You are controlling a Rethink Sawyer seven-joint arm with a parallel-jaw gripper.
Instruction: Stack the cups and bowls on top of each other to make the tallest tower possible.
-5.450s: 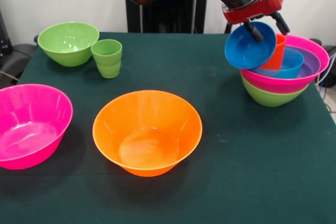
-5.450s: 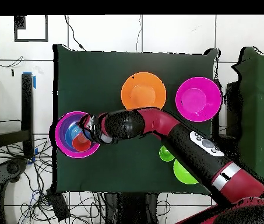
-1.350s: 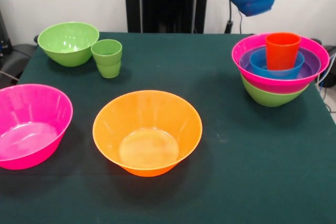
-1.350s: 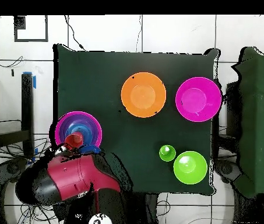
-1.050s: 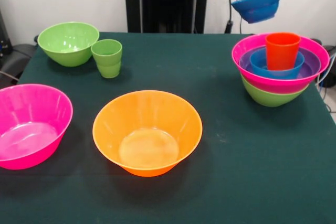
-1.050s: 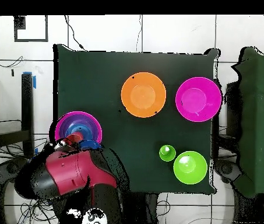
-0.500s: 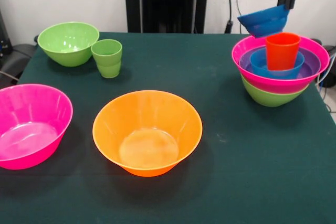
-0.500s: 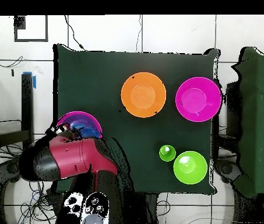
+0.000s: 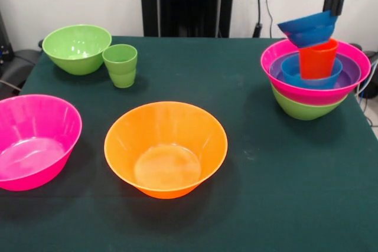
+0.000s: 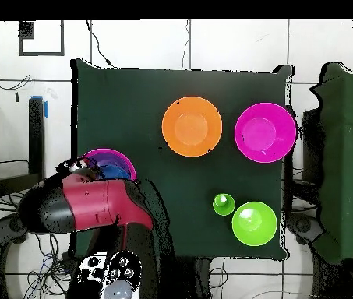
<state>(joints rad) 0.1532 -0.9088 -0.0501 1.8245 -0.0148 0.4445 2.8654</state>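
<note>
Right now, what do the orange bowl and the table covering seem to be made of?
The orange bowl looks like glossy moulded plastic: light glints off its smooth inside and the wall glows slightly translucent. The table covering looks like dark green matte cloth, perhaps felt: no shine, faint specks.

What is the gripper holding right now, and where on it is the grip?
The gripper holds a small blue bowl, pinched at its rim on the raised side, tilted just above the orange-red cup in the tower.
</note>
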